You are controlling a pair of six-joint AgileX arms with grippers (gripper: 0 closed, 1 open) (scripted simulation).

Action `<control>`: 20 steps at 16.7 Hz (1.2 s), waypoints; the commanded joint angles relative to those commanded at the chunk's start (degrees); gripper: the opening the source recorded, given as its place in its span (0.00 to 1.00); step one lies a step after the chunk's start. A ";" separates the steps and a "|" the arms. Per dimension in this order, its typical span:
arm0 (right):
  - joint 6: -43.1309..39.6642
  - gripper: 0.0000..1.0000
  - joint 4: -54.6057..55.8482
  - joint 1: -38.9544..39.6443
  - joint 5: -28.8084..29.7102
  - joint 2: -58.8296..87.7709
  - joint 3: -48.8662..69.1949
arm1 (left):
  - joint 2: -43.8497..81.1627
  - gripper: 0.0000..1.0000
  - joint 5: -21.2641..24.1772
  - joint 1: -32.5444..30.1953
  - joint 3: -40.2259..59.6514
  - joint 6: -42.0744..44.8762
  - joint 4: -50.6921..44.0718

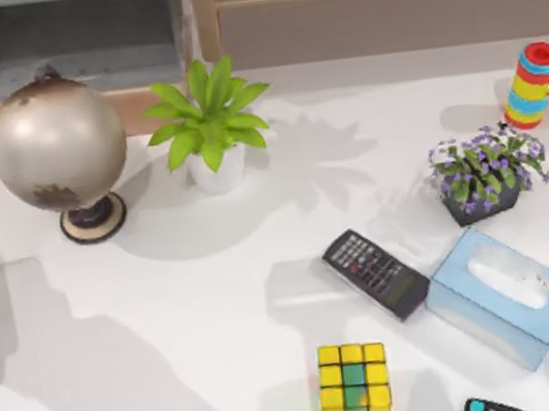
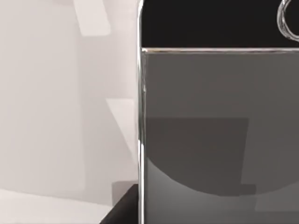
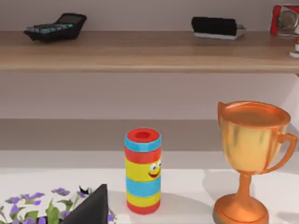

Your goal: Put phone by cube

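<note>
The phone [image 2: 215,130] lies flat right below the left wrist camera. Its face is grey and glossy, with a dark end strip and a round home button [image 2: 289,21] at the picture's edge. A dark part of my left gripper [image 2: 122,212] pokes in beside the phone's long edge. The cube [image 1: 354,385], mostly yellow with green and teal tiles, sits near the table's front edge, right of centre. A dark part of my right gripper [image 3: 91,207] appears low in the right wrist view, over the purple flowers [image 3: 32,210].
A black keypad remote [image 1: 375,273] and a light-blue tissue box [image 1: 503,296] lie right of the cube, with a small black device [image 1: 491,409] at the front edge. A globe [image 1: 57,146], green plant [image 1: 208,124], flower pot [image 1: 485,177] and striped toy [image 1: 532,85] stand behind. A trophy [image 3: 252,154] stands beside the toy.
</note>
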 joint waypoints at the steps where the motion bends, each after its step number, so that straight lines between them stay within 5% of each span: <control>1: 0.00 1.00 0.00 0.00 0.00 0.00 0.00 | 0.00 0.00 0.00 0.00 0.00 0.00 0.00; 20: 0.00 1.00 0.00 0.00 0.00 0.00 0.00 | -3.95 0.00 0.62 -1.13 3.60 -1.09 -4.64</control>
